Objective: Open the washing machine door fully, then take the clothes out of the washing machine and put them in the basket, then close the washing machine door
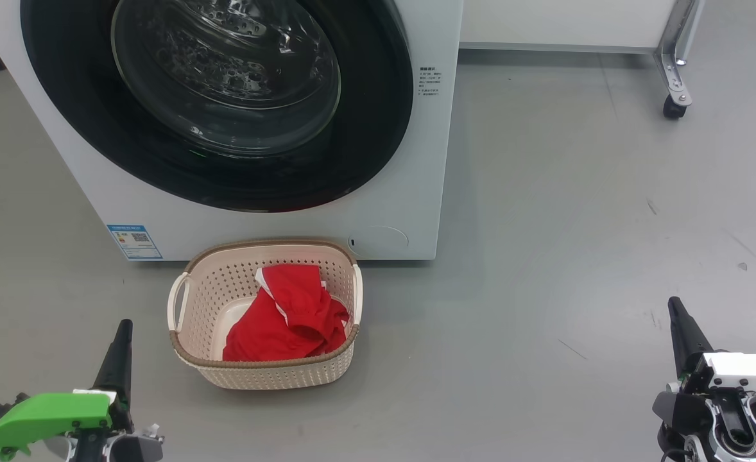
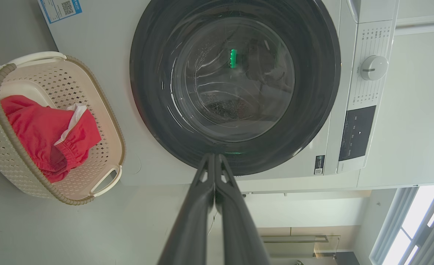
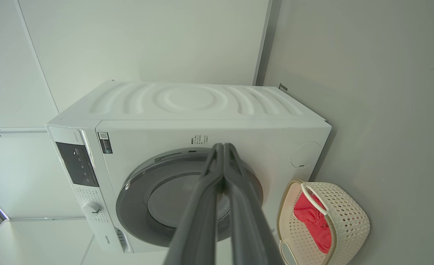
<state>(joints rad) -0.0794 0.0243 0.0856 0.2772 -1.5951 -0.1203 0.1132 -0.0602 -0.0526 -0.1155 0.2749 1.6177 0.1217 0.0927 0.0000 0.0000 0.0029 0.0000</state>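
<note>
The white washing machine [image 1: 416, 160] stands ahead with its black-rimmed glass door [image 1: 224, 96] flush against the front. On the floor before it sits the cream basket [image 1: 269, 375], holding red clothes [image 1: 282, 317] with white trim. My left gripper [image 1: 121, 330] is low at the left, fingers together and empty, short of the basket. At the lower right, well away from both, my right gripper [image 1: 676, 311] is also shut and empty. The left wrist view shows the door [image 2: 235, 84], basket [image 2: 3, 147] and clothes [image 2: 44, 129]; the right wrist view shows the machine [image 3: 202, 106], door [image 3: 139, 195] and basket [image 3: 349, 221].
Grey floor spreads to the right of the machine. A metal frame leg on a black caster [image 1: 673, 106] stands at the far right by a white wall panel. The machine's control panel and dial [image 2: 373, 68] sit beside the door.
</note>
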